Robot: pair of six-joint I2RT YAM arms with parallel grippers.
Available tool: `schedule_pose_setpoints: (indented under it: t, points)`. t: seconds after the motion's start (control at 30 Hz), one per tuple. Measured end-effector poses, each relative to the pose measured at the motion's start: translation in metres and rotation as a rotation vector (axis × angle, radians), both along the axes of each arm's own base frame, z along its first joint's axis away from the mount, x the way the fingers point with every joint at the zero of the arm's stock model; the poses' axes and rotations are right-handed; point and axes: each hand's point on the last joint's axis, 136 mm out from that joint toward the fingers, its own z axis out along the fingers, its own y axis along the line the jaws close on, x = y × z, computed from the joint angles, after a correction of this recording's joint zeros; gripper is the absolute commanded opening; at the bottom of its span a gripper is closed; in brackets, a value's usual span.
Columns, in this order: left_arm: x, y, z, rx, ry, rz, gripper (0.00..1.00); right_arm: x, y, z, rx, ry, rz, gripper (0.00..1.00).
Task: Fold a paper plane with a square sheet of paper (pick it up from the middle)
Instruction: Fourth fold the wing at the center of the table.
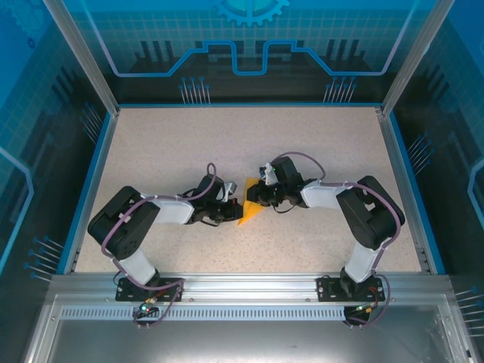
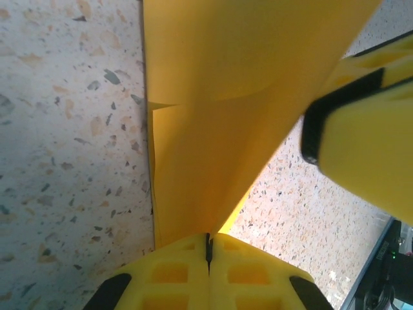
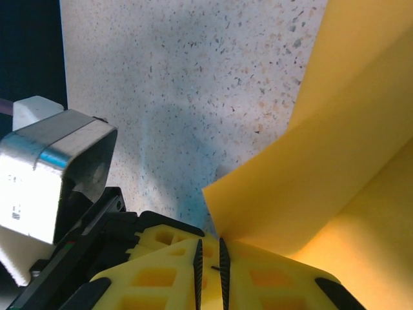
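Clamps the paper plane (image 1: 249, 212), low at the middle of the counter (image 1: 325, 144), with the left pincer (image 2: 208, 240) clenched on its creased end and the right pincer (image 3: 208, 248) slightly open at a lifted flap (probably for the next fold).
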Motion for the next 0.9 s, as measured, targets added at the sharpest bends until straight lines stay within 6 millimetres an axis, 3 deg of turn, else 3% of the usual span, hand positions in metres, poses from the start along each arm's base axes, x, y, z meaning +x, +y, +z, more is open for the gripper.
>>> schedule_pose_setpoints:
  t: [0.37,0.9]
  points:
    - [0.000,0.003,-0.003,0.004,0.016,0.003,0.24,0.011,0.001,-0.009,-0.006,0.014,-0.011,0.17]
    - [-0.006,0.001,-0.002,0.070,-0.029,-0.064,0.29,0.013,-0.001,-0.012,-0.007,0.021,-0.016,0.17]
